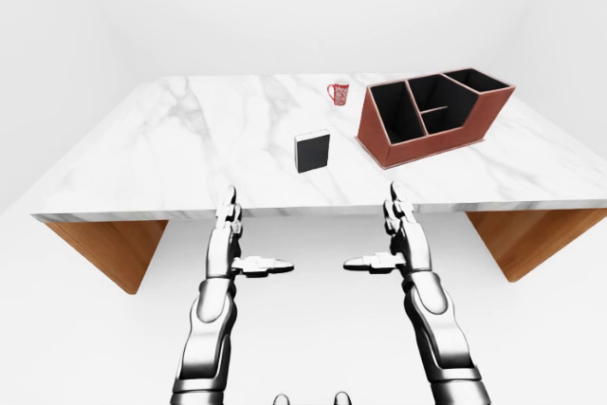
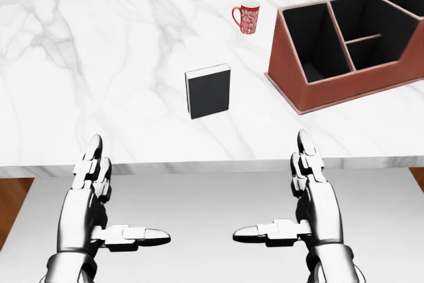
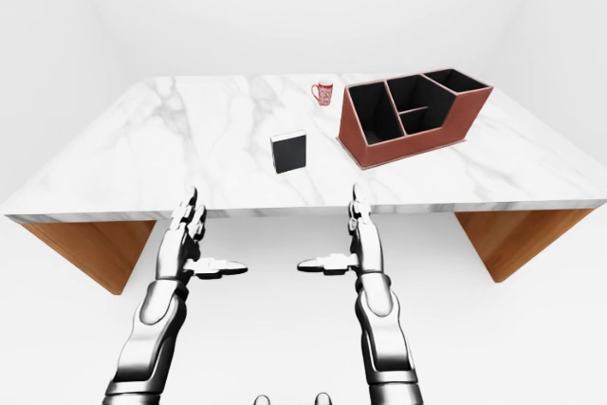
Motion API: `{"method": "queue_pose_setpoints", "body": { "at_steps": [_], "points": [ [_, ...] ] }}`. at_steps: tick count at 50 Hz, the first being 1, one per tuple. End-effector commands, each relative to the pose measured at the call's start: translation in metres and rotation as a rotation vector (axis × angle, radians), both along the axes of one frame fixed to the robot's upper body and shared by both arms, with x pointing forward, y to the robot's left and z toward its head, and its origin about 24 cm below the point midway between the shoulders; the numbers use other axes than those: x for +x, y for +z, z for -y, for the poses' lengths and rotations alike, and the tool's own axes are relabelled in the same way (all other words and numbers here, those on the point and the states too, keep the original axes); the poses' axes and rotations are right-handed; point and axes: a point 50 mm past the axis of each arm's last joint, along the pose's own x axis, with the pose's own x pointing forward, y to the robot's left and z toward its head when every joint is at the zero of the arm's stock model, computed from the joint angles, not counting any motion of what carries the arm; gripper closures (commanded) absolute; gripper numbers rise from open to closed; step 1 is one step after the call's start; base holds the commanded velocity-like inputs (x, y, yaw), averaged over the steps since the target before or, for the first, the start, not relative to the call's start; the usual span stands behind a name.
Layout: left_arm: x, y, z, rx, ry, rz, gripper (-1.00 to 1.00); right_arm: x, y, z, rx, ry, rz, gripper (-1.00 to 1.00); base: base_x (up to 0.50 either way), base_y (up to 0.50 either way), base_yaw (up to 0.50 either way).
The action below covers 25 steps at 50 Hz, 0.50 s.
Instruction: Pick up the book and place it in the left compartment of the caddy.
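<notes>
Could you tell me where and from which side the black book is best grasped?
Probably across the thin white-paged top of the upright black book, coming down from above: it stands alone on the white marble table, its broad cover facing the camera. The open right hand is nearer the caddy.

**No readable text anywhere**

Looked over all three views, found zero legible writing. Black book [image 2: 209, 91] cover plain, no title or label visible. Red mug [image 2: 247, 16] carries a whitish pattern, too small to tell if any of it is lettering. Caddy [image 2: 351, 74] walls bare, no brand or numbers.
</notes>
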Motion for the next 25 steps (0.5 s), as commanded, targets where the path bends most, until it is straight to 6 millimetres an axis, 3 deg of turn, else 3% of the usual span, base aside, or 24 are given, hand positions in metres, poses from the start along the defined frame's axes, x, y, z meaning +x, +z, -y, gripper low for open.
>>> {"method": "queue_pose_setpoints", "body": {
  "at_steps": [1, 25],
  "points": [
    [0.000, 0.001, -0.006, 0.003, 0.000, 0.006, -1.00, -0.001, 0.000, 0.007, 0.004, 0.005, -0.001, -1.00, 0.00, 0.00, 0.00],
    [-0.002, 0.005, -0.007, -0.001, -0.008, 0.035, -1.00, -0.005, 0.013, 0.017, 0.005, -0.043, 0.042, -1.00, 0.00, 0.00, 0.00]
  ]
}}
